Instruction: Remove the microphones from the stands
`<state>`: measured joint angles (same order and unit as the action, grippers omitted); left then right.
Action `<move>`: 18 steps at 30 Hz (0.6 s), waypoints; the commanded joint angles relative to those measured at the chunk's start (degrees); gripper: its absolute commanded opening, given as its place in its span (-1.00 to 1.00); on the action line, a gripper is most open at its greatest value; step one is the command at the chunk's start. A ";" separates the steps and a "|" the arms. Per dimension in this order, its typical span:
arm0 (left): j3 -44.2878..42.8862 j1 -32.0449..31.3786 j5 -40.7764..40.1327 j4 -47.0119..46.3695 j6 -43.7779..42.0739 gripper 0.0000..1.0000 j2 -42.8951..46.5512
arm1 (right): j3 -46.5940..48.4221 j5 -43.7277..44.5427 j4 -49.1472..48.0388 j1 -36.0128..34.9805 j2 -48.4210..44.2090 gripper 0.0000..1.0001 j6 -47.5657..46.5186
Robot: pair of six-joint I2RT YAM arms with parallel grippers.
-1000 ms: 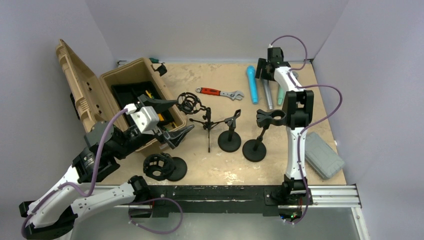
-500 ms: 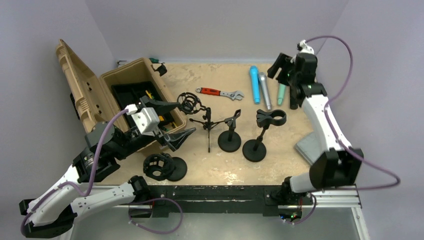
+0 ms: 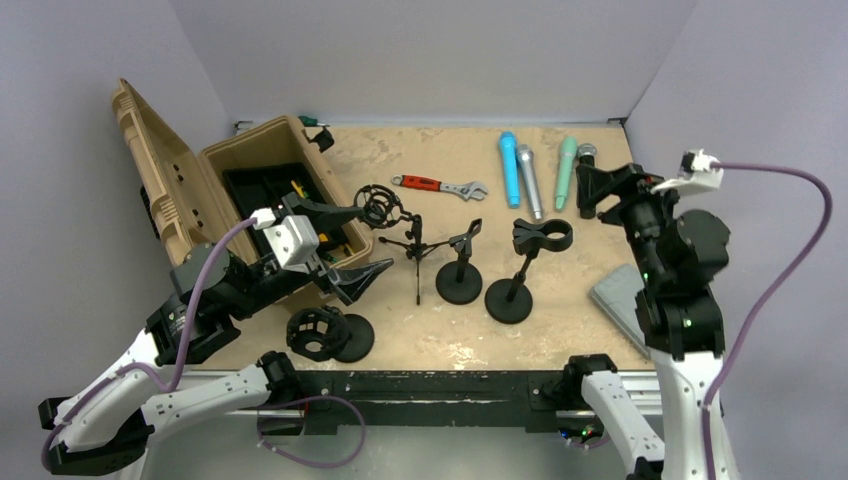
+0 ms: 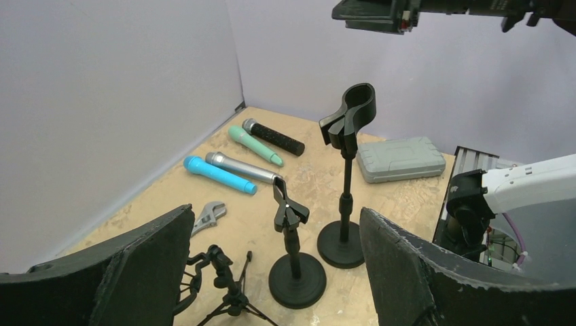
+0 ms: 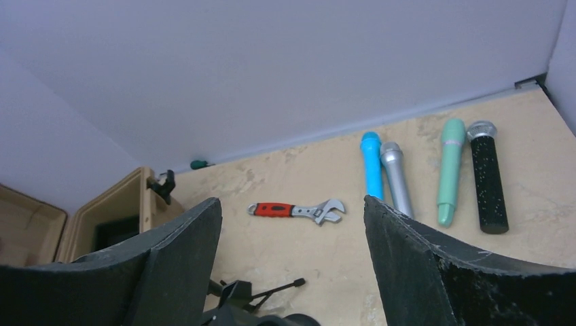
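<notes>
Several microphones lie side by side on the table at the back right: blue [image 3: 508, 168], silver [image 3: 528, 180], green [image 3: 565, 172] and black [image 5: 488, 176]. The tall stand [image 3: 541, 236] with a ring clip and the short clamp stand [image 3: 460, 280] stand mid-table with nothing in their clips. A tripod with a shock mount [image 3: 378, 208] stands left of them. My left gripper [image 3: 350, 240] is open and empty, left of the stands. My right gripper [image 3: 592, 190] is open and empty, raised just right of the microphones. The left wrist view shows both stands between its fingers [image 4: 136, 272].
An open tan toolbox [image 3: 260, 170] stands at the back left. A red-handled wrench [image 3: 440, 185] lies behind the stands. A grey case [image 3: 625, 290] lies at the right edge. Another shock-mount stand [image 3: 322, 333] sits near the front left. Walls close the back and sides.
My right arm has swung back from over the microphones toward the near right and risen, with its gripper open. The left arm has not moved.
</notes>
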<state>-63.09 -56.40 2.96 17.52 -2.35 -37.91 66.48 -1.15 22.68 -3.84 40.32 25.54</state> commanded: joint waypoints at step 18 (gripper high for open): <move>-0.54 -0.92 1.14 -1.36 0.90 0.77 -1.34 | -9.23 -21.24 10.74 -0.14 -5.26 0.59 0.96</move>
<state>-63.09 -56.82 4.27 17.50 -0.67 -39.27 59.18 -18.41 33.30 -3.84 34.20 27.00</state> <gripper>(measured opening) 0.887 0.795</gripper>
